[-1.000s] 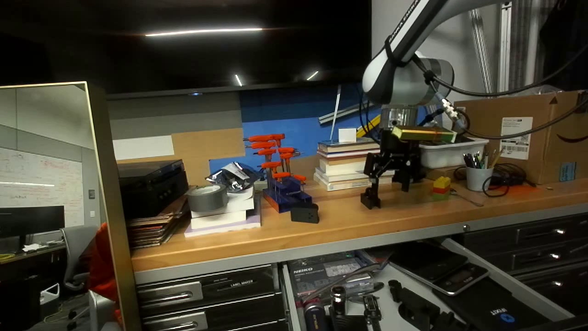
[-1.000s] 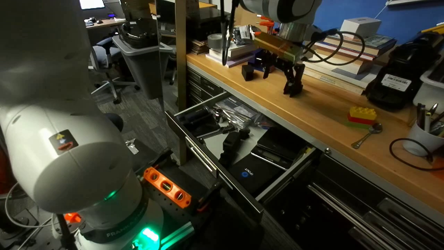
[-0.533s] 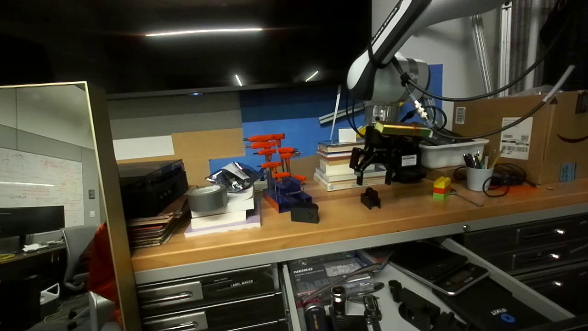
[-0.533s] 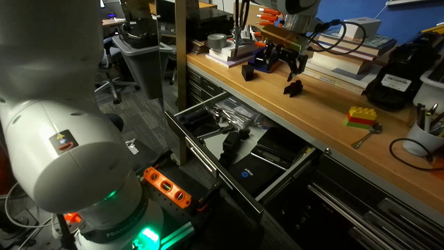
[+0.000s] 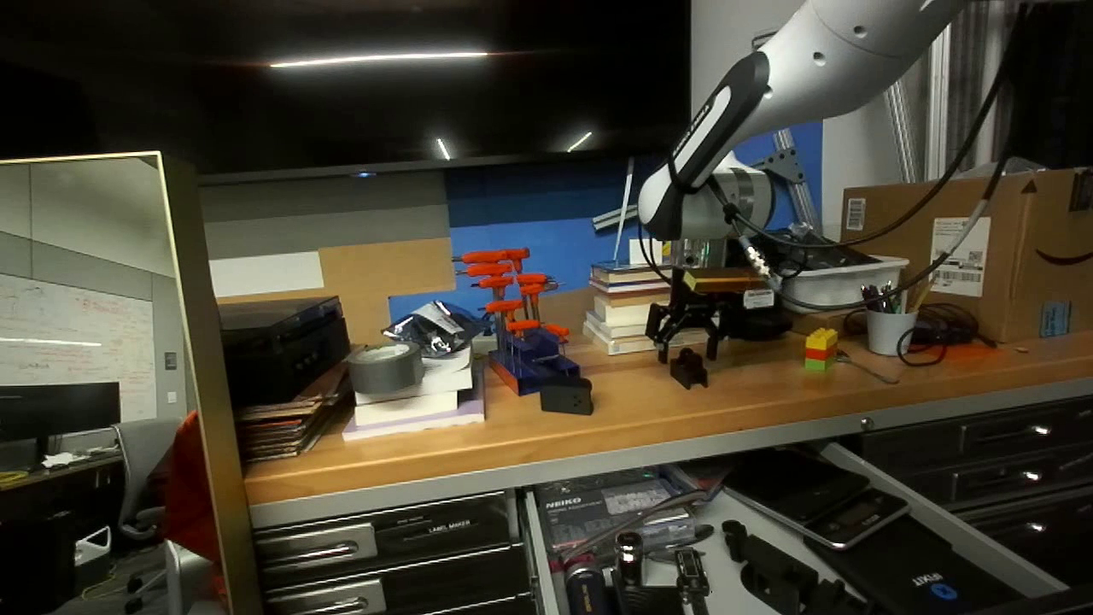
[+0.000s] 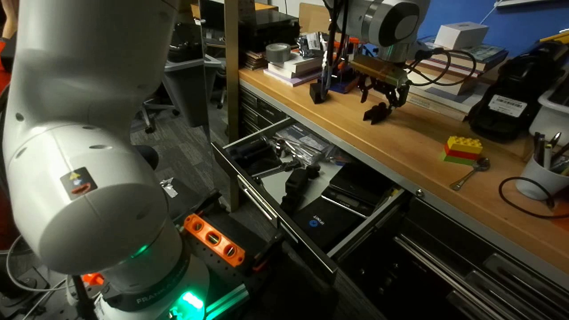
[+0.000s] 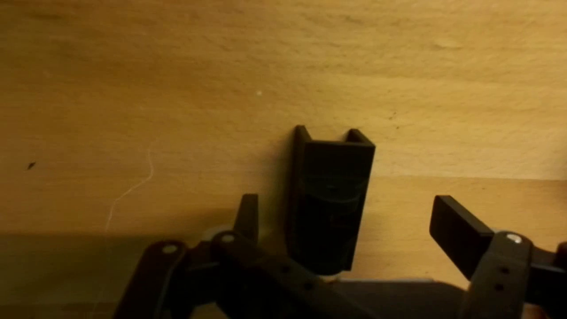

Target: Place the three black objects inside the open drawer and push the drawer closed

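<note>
The end effector (image 7: 350, 217) points down over the table (image 5: 632, 400), its jaws spread wide; in the wrist view a black bracket (image 7: 330, 204) lies between its two fingers (image 7: 456, 235), with wood showing on either side of it; this bracket rests on the table and has two prongs at one end; in an exterior view a stack of books (image 5: 628, 316) rises behind the end effector; farther along, a black block (image 5: 566, 396) sits just beside a blue stand (image 5: 546, 367) of orange-handled hex keys (image 5: 495, 256), and in an exterior view a cable (image 6: 326, 73) hangs partly across that block; toward the opposite end stand toy bricks (image 5: 821, 350) in yellow, red and green, a spoon (image 6: 473, 173) just beside them, a pen cup (image 5: 891, 331) near, and a cardboard box (image 5: 1033, 231) behind the cup; below the table edge a drawer (image 6: 366, 223) stands open, as both exterior views show; inside it lies a chunky black piece (image 6: 297, 183), near a digital scale (image 5: 858, 517); whether that piece is one item or several, I cannot tell.
</note>
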`<control>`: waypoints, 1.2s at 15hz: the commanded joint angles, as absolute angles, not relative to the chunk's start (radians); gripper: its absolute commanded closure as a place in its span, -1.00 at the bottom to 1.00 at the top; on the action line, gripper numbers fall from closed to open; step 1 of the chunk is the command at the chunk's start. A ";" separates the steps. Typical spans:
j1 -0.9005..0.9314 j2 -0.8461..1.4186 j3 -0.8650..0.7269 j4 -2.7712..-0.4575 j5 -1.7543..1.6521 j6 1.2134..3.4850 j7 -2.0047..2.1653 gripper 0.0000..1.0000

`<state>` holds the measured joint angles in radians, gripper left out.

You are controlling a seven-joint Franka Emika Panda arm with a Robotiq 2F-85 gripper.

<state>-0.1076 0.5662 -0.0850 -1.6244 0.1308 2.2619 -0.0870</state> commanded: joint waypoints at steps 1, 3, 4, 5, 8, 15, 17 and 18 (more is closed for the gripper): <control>-0.112 0.639 -0.090 -1.523 0.082 2.259 -0.042 -1.00; -0.110 0.657 -0.094 -1.505 0.066 2.251 -0.026 -1.00; -0.112 0.663 -0.092 -1.497 0.060 2.244 -0.026 -0.94; -0.111 0.668 -0.093 -1.495 0.054 2.242 -0.019 -0.49; -0.112 0.676 -0.094 -1.492 0.048 2.232 -0.009 -0.23; -0.119 0.605 -0.096 -1.575 0.025 2.192 -0.013 0.58; -0.121 0.559 -0.092 -1.637 0.031 2.176 -0.019 0.57; -0.124 0.525 -0.085 -1.683 0.040 2.171 -0.029 0.57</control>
<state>-0.1172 0.6347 -0.0971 -1.5579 0.0435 2.1930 -0.0154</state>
